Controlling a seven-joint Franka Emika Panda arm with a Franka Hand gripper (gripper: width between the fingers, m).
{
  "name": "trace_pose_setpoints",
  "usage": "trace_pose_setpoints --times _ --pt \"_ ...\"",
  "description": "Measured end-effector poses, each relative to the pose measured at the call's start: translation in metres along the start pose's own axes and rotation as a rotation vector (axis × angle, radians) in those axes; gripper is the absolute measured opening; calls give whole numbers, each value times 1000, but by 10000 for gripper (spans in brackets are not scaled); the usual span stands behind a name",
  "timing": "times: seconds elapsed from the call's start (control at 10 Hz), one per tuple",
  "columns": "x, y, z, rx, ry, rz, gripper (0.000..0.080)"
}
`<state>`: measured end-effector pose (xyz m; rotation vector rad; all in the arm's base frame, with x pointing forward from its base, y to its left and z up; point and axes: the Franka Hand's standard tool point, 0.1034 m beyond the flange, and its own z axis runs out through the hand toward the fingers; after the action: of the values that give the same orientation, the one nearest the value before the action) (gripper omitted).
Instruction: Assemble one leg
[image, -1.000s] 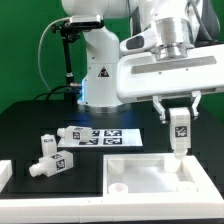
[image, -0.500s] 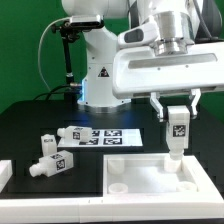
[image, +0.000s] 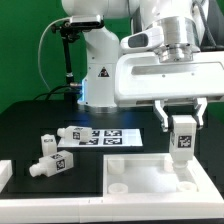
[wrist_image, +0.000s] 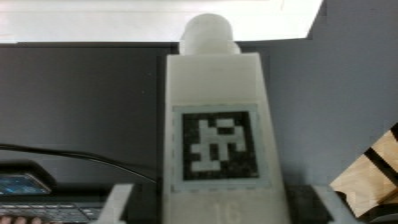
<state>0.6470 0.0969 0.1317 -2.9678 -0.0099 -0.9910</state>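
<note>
Leg (image: 182, 140) hung upright, lower right of the exterior frame, clamped in the gripper (image: 182, 120), stub down over the open interior of the white panel (image: 150, 175). Both views showed its tag (wrist_image: 217, 148) face-on.

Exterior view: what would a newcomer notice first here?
The gripper holds the leg upright, stub end down, over the white panel at the exterior view's right; whether they touch cannot be judged. In the wrist view the leg's black-and-white tag fills the middle. More loose legs lie on the dark table at the exterior view's left, near the marker board.
</note>
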Motion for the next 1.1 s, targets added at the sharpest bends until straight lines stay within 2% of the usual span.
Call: trace_pose_setpoints --times 0.6,1.1 --pt "-29 -16 20 7 -2 -28 287" --pt "-38 -16 33 -1 6 -39 287"
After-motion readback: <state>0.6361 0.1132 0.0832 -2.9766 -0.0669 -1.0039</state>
